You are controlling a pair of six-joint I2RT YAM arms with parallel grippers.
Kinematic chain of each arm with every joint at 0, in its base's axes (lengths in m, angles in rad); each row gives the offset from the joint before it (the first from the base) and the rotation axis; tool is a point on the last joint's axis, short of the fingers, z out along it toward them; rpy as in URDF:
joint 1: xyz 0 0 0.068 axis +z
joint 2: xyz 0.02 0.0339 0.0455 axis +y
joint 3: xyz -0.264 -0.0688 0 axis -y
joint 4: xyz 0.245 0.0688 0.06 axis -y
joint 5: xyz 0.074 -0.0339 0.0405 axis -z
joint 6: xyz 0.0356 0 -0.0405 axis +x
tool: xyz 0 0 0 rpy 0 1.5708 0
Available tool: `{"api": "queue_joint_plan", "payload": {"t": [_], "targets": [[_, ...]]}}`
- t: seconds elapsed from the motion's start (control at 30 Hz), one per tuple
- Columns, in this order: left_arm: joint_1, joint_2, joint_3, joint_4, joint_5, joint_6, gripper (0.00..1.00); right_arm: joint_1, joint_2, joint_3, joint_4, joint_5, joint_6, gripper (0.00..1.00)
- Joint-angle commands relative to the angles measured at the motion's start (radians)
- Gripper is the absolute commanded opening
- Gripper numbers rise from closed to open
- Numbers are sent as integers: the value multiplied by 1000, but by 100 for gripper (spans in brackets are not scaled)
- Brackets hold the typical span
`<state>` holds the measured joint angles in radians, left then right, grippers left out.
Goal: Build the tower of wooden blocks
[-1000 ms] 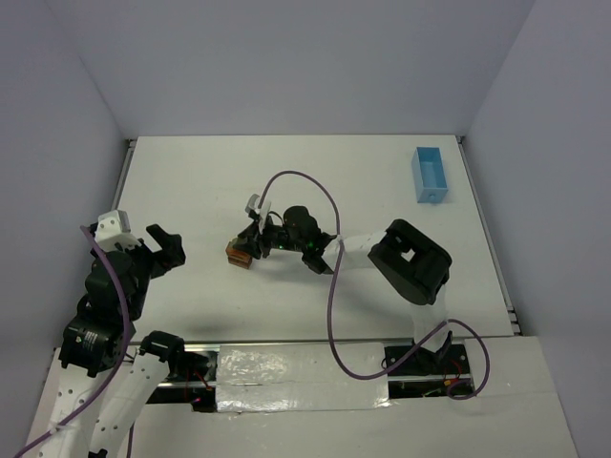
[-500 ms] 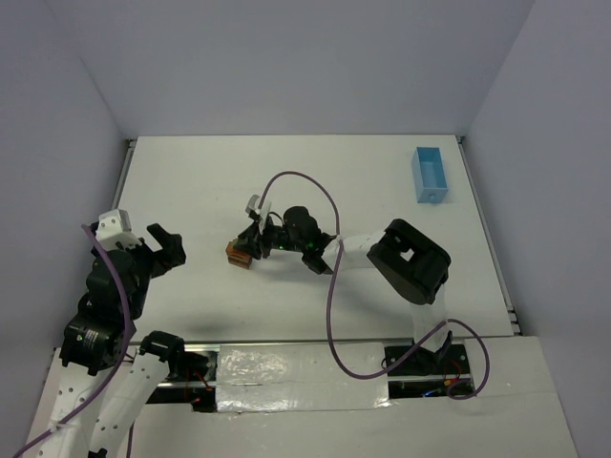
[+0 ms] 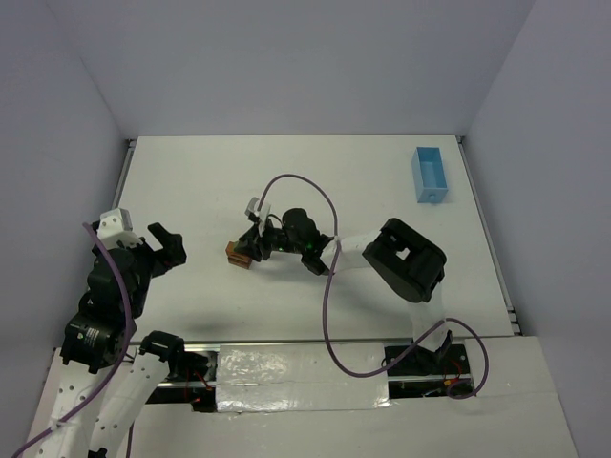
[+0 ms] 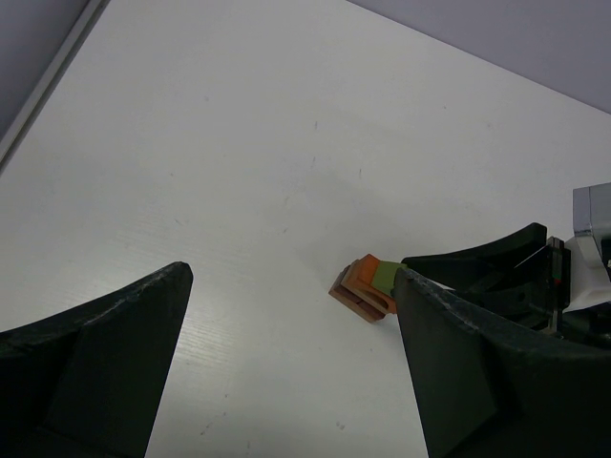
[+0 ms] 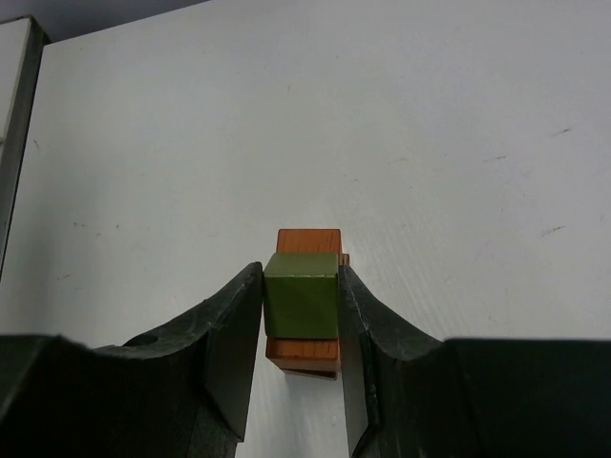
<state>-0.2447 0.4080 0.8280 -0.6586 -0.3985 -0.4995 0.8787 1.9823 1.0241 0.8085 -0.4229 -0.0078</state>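
Right wrist: right end effector [image 5: 301, 284] pinches green block [image 5: 302, 307].

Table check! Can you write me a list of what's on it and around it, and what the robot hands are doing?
Surface: white table, nothing spilled.
Job's things: green block over the small orange-brown tower.
Clutter: light-blue tray, far right corner.
Grippers: right gripper shut on the green block; left gripper open, holding nothing.
Cables: purple cable loops over the right arm; another runs along the left arm.
Surroundings: plain walls on three sides.
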Motion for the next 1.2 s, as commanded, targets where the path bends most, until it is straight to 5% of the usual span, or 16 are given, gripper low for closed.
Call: {"api": "queue_joint_plan", "payload": {"t": [0.0,1.17], "targets": [[-2,5,2,42,-5,18,99,-4,3,13,55,4,5,29],[-2,11,0,45,6,24,100,-3,20,40,38,4,34,37]]}}
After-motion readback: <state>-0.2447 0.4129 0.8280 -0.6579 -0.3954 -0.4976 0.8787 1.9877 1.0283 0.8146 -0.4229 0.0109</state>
